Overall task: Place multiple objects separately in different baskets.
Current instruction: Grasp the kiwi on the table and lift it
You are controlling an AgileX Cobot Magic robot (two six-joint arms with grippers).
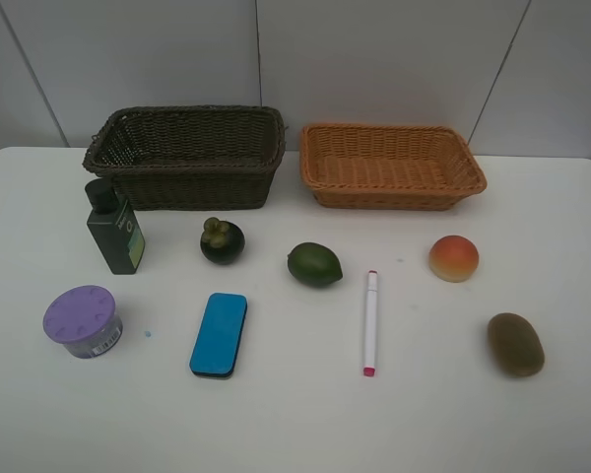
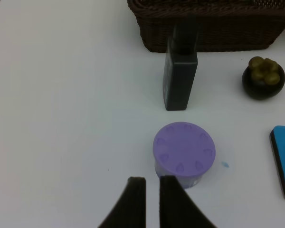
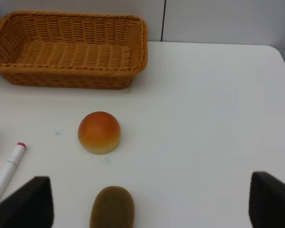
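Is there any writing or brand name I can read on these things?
No text is legible.
dark green bottle: label print too small to read.
purple-lidded tub: side label too blurred to read.
No writing shows elsewhere.

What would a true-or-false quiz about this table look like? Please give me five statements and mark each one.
1. Both the dark brown basket and the orange basket are empty. True.
2. The kiwi lies inside the orange basket. False: the kiwi lies on the table, outside both baskets.
3. The white marker lies between the blue eraser and the kiwi. True.
4. The left pincer is wide open. False: the left pincer is shut, close to the purple-lidded tub.
5. The dark green bottle lies on its side. False: the dark green bottle stands upright in front of the dark brown basket.
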